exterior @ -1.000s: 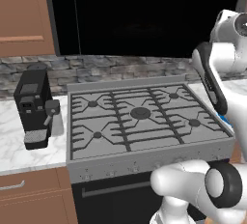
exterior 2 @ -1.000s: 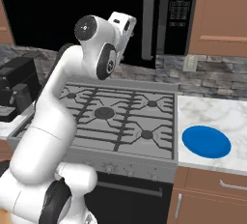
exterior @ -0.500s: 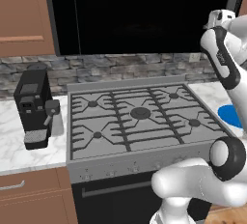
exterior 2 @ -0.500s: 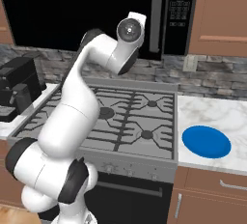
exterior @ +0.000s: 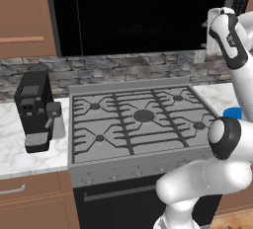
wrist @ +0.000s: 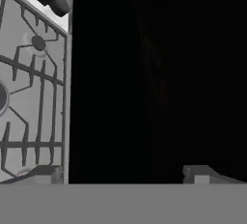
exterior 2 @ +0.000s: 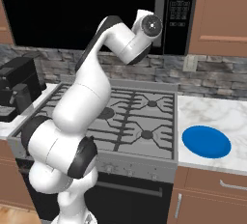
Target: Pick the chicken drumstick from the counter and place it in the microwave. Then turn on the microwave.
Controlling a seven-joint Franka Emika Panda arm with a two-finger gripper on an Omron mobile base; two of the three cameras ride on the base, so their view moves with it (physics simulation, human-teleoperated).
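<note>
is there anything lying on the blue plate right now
No, in the right base view the blue plate sits bare on the counter beside the stove.

This is a home kitchen, a rendered one. A grey gas stove top with black grates sits at its centre, an oven door below it. To the left of the stove a black coffee machine stands on the white marble tabletop, which also runs on to the stove's right and carries a blue plate. Above the stove hangs the wide black microwave, its button panel at the right edge. Brown wooden cabinets flank it, and a grey stone backsplash runs behind the stove.
</note>
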